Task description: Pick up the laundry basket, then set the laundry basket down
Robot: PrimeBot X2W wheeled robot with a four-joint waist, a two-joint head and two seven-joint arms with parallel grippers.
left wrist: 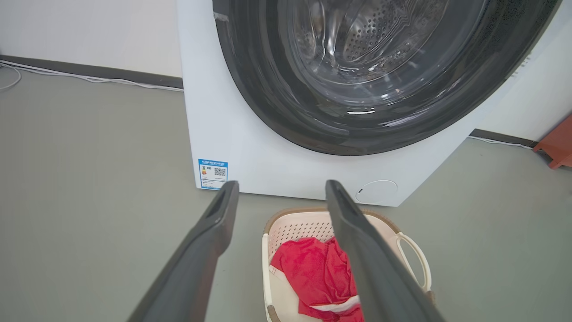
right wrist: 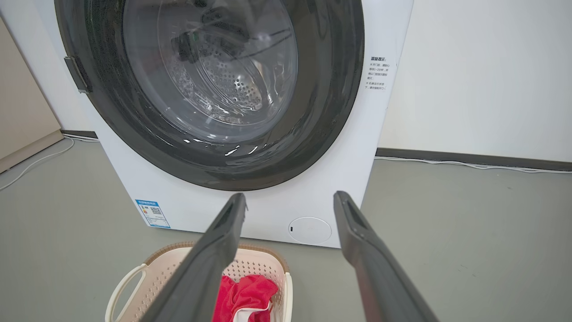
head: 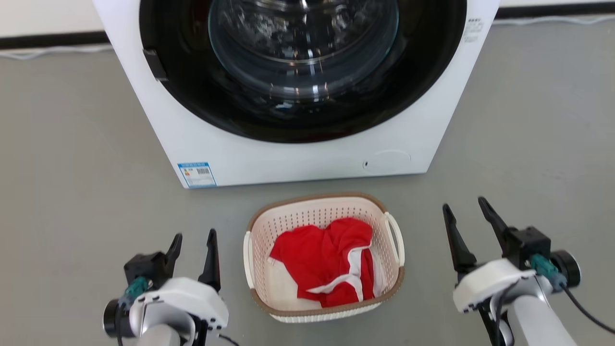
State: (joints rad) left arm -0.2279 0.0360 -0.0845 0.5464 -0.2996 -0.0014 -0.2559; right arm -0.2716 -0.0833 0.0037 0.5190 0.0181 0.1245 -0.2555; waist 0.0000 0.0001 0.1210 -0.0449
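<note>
Laundry basket (head: 288,226) on the grey floor (head: 72,168), just in front of the washing machine (head: 288,158), red-and-white garment (head: 326,254) inside. Left gripper (head: 195,234) and right gripper (head: 464,203) flanking it, apart from its handles, fingers spread wide, grasping nothing.

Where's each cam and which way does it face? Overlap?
Head: on the robot's head, facing forward-down at the laundry basket before the washing machine; left gripper and right gripper low at the sides, jaws open.
Left wrist: on left arm, along its jaws toward the washing machine; basket lower right.
Right wrist: on right arm, along its jaws toward the washing machine; basket lower left.
Shared: all see the washing machine, laundry basket, red cloth.
</note>
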